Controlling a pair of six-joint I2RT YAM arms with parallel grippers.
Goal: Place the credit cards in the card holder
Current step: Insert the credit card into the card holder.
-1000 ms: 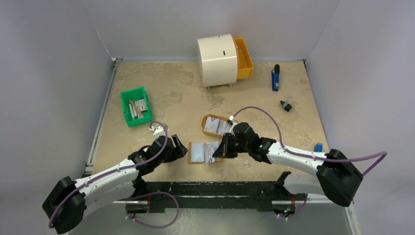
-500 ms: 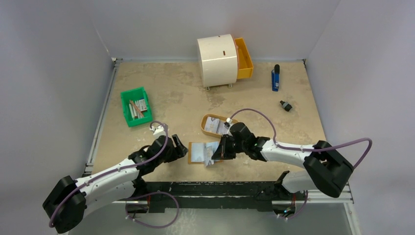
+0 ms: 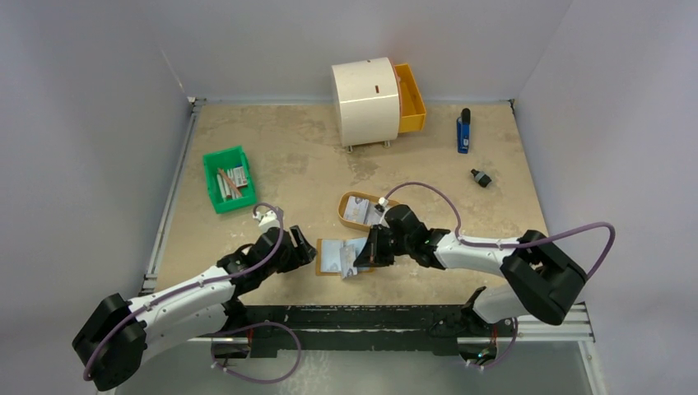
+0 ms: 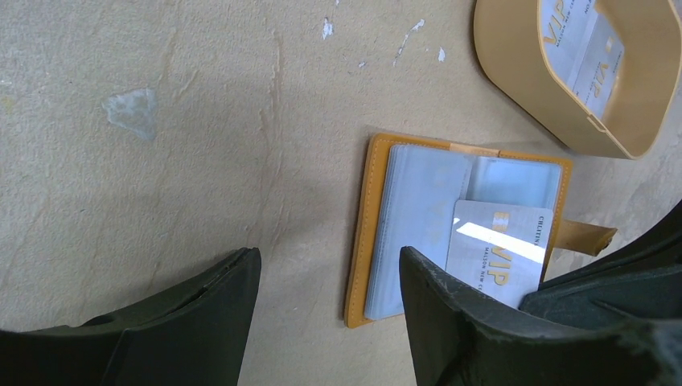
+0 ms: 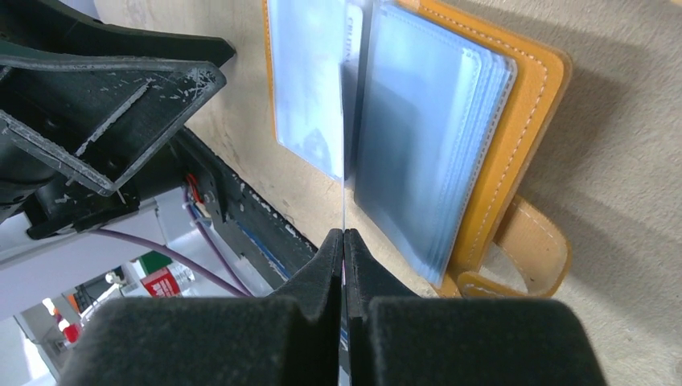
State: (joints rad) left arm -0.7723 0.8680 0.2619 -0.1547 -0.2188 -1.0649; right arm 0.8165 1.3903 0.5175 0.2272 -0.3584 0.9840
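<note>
Orange card holder [image 4: 359,241], pale-grey card [image 4: 499,249]

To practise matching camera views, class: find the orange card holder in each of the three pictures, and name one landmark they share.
Top external: card holder just below centre, open.
Left wrist: card holder right of centre.
Right wrist: card holder upper centre.
Shared landmark: the credit card held over its sleeves.

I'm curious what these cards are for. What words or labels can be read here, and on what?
"VIP": gold, on the credit card pinched in the right gripper over the card holder.
"VIP": on a second card inside the tan tray.
Smaller print on both: too small to read.
Red sticker below the table: blurred.
</note>
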